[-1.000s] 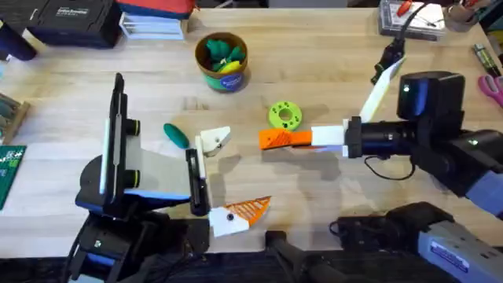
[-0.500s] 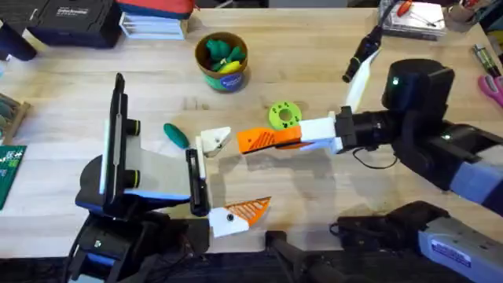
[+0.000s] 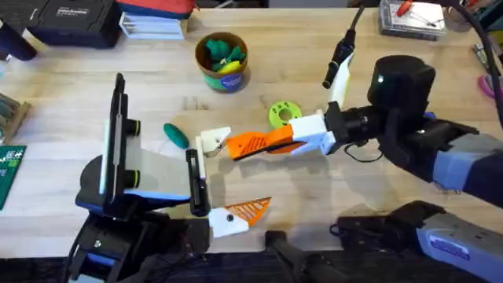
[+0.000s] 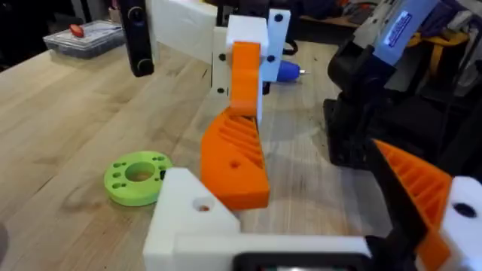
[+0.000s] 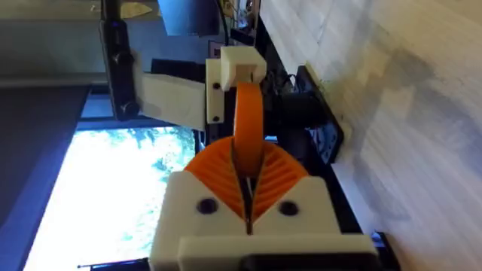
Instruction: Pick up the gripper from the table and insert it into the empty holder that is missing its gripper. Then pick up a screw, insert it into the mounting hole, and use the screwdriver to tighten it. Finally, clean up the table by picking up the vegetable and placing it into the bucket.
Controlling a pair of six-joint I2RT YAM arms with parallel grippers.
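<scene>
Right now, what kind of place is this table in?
Likely a robotics lab or maker's workbench: a wooden table with a green circuit board at its left edge, a parts box at the far right, and an orange finger piece held in the right gripper.

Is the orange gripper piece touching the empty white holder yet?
Cannot tell. Overhead, the gripper, held in the right gripper, ends right at the holder; no contact or gap shows plainly.
</scene>
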